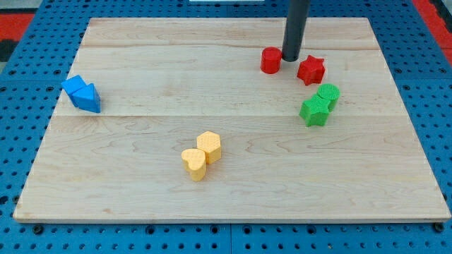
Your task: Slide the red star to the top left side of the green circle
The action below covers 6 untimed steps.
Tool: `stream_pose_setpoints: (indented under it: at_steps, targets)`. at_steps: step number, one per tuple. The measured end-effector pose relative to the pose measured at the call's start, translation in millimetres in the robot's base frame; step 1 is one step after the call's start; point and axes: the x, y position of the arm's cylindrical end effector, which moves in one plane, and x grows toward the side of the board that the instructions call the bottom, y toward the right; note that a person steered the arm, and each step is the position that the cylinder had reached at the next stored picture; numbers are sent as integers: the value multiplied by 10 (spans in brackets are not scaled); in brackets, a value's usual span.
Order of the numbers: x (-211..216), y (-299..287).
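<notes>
The red star (pixel 311 70) lies near the view's top right on the wooden board. The green circle (pixel 328 94) sits just below and right of it, touching a green star (pixel 315 111) at its lower left. My tip (pixel 292 58) stands just left of the red star, between it and a red cylinder (pixel 271 61). The tip is close to both red blocks; I cannot tell whether it touches either.
Two blue blocks (pixel 82 94) lie together at the view's left. A yellow hexagon (pixel 209 146) and a yellow heart (pixel 194 164) touch at the bottom centre. The board (pixel 141 70) is edged by a blue pegboard surround.
</notes>
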Motion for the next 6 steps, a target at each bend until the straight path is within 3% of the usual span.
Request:
stream_pose_setpoints:
  at_steps: [2, 6]
  targets:
    - [-133, 106]
    - [94, 123]
